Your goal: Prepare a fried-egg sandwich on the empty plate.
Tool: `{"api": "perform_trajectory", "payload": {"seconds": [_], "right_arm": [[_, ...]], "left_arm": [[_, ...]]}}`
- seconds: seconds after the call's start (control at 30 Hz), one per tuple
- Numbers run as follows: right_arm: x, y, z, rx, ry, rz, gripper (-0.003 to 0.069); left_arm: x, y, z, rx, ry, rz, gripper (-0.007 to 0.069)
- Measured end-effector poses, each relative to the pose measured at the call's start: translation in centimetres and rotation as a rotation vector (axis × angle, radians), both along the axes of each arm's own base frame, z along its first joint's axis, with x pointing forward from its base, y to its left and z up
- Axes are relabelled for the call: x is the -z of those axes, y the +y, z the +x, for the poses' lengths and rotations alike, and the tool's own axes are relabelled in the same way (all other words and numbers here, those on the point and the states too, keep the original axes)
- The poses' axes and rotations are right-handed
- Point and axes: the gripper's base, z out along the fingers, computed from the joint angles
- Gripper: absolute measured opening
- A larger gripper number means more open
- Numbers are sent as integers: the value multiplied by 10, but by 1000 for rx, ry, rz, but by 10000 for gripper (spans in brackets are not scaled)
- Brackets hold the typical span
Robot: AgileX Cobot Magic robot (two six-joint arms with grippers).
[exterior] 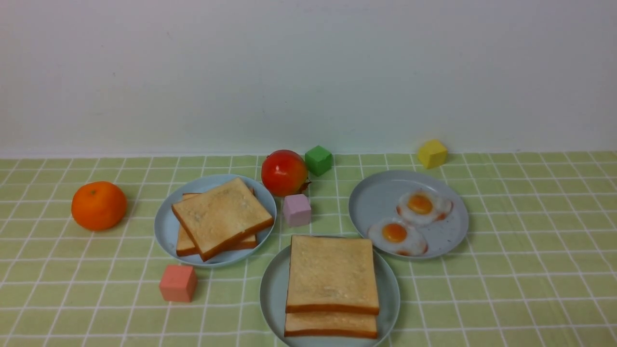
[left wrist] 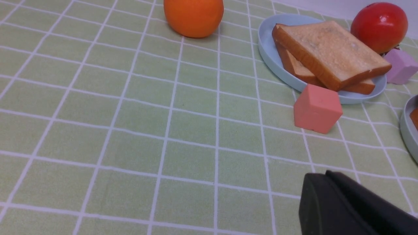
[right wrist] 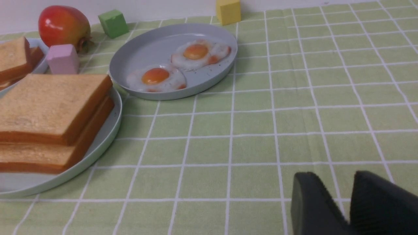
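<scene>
The pale mint plate [exterior: 271,294] lies nearest me at the table's front centre. On it, two square toast slices [exterior: 331,274] are stacked, the upper one shifted back. Only bread shows at their edges, also in the right wrist view [right wrist: 49,107]. Two fried eggs [exterior: 396,235] lie on a grey-blue plate [exterior: 376,197] to the right. Neither gripper appears in the front view. My left gripper [left wrist: 321,174] is shut and empty above bare cloth. My right gripper [right wrist: 333,176] is open with nothing between its fingers, over cloth to the right of the mint plate [right wrist: 107,137].
A grey-blue plate [exterior: 166,226] at the left holds two more toast slices [exterior: 221,214]. Around the plates sit an orange [exterior: 99,205], a red fruit [exterior: 284,172], and green [exterior: 318,160], yellow [exterior: 432,153], lilac [exterior: 297,210] and salmon cubes [exterior: 178,283].
</scene>
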Motion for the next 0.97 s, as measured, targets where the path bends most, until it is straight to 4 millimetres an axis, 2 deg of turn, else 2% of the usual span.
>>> {"api": "perform_trajectory", "payload": {"seconds": [0.97], "right_arm": [[0, 0, 0, 0, -1, 0, 238]], "left_arm": [[0, 0, 0, 0, 0, 0, 17]]}}
